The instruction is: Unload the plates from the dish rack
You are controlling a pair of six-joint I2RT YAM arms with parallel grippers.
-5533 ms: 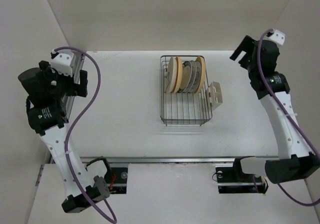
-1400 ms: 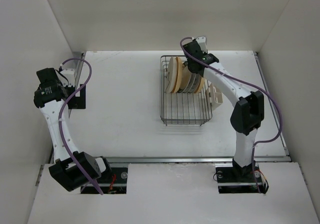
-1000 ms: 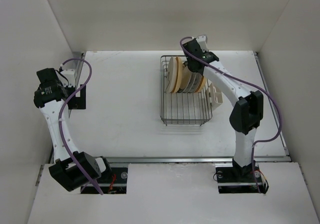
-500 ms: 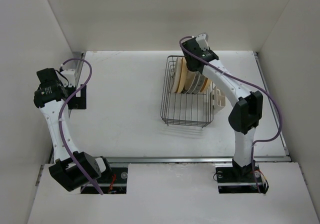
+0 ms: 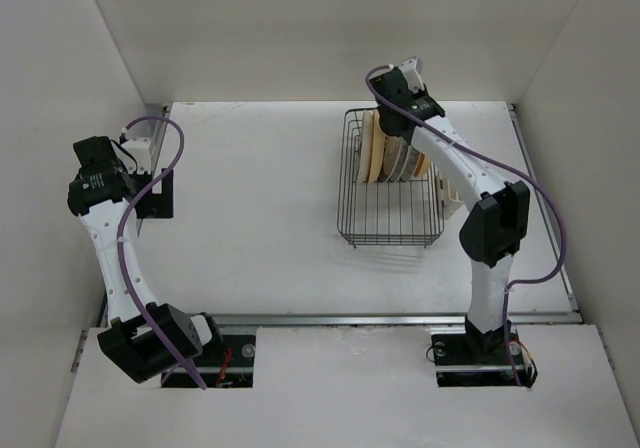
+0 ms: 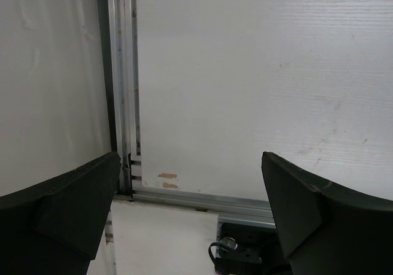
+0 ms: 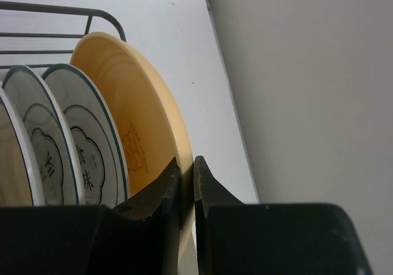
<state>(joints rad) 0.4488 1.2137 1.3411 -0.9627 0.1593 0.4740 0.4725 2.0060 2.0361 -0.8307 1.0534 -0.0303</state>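
The black wire dish rack (image 5: 392,230) stands on the far right part of the matte white table (image 5: 250,218), and round plates stand on edge inside it. The right gripper (image 7: 186,167) has its two black fingers clamped on the thin rim of the smooth yellow-orange plate (image 7: 132,112), the rightmost one, just beside two glossy white plates (image 7: 92,146) with dark rings. The left gripper (image 6: 190,158) hangs over the left edge of the table, fingers wide apart, holding nothing.

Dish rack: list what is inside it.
Plates on edge at the far end; the right gripper pinches the yellow-orange plate beside two dark-ringed white ones. The arm covers others.
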